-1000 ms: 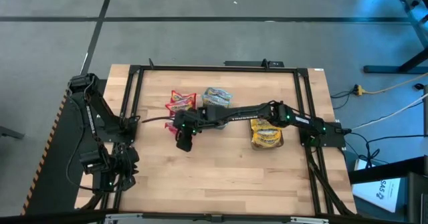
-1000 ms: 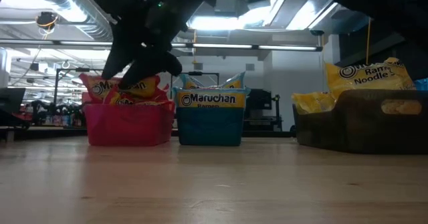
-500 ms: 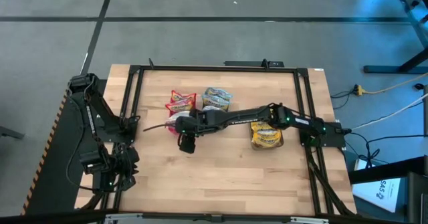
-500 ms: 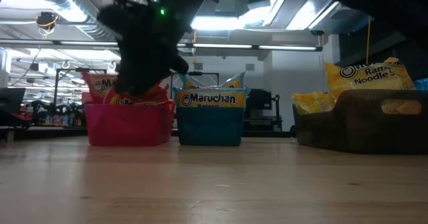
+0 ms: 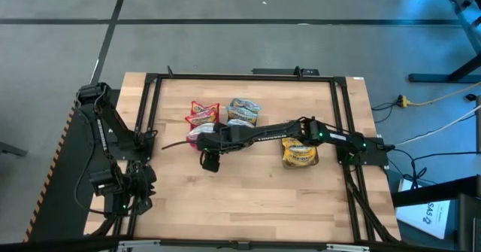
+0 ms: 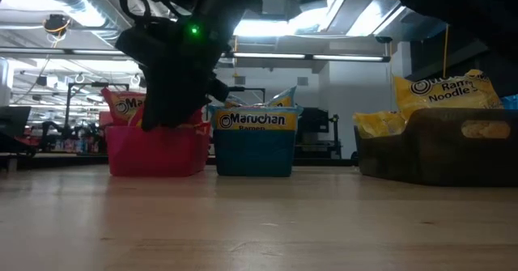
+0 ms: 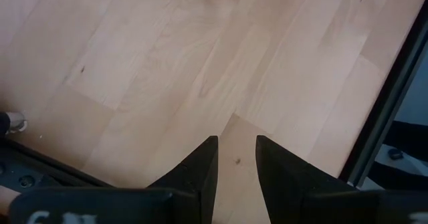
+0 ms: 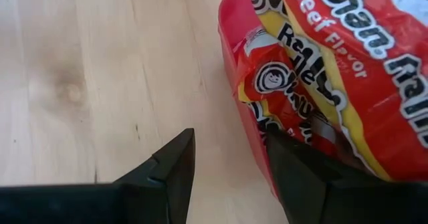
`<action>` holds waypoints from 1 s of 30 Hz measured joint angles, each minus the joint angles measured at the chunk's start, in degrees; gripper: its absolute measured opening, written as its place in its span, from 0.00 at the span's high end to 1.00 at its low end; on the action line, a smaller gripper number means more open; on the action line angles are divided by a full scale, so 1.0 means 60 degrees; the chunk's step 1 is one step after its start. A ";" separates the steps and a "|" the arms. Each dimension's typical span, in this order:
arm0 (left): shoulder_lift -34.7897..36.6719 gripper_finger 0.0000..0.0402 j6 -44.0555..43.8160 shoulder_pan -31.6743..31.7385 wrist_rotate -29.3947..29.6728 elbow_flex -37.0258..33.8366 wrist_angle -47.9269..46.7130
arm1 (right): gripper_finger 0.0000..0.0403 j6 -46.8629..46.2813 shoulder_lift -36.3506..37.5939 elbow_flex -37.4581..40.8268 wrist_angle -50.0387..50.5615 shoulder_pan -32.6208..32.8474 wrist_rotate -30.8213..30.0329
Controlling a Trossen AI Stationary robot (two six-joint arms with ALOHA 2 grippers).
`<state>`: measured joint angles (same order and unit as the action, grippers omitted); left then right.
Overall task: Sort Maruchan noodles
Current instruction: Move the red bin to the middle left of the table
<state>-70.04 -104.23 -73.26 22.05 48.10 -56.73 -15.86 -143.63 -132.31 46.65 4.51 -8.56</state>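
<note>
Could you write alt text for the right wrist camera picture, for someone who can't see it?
Red Maruchan beef-flavor noodle packets fill a red bin on a pale wooden table. The right gripper is open and empty astride the bin's wall.

Probably a lab or workshop, exposed ceiling ducts (image 6: pixel 81 4), strip lights (image 6: pixel 324 57), grey concrete floor (image 5: pixel 225 41)

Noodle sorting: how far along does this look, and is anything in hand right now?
Mostly done: red packets fill the pink bin, blue ones the teal bin, yellow ones the brown bin. No loose packets show on the table. Nothing is in hand: the right gripper hangs open and empty astride the pink bin's wall; the left gripper waits open at the table's left edge.
</note>
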 joint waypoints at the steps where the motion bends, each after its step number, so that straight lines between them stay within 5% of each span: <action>1: 0.0000 0.76 0.0051 -0.0003 0.0000 0.0000 0.0000 | 0.55 -0.0004 0.0000 0.0003 0.0000 -0.0004 0.0007; 16: 0.0000 0.76 0.0227 -0.0003 -0.0005 0.0000 -0.0036 | 0.70 -0.0335 0.0007 0.0003 -0.0076 0.0293 0.1544; 30: 0.0000 0.76 0.0238 -0.0001 -0.0005 0.0000 -0.0036 | 0.71 -0.1445 -0.0015 0.0025 -0.1163 0.1466 0.1846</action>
<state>-70.04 -102.80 -73.27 22.02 48.10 -56.95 -24.52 -143.72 -132.16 39.67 13.31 2.52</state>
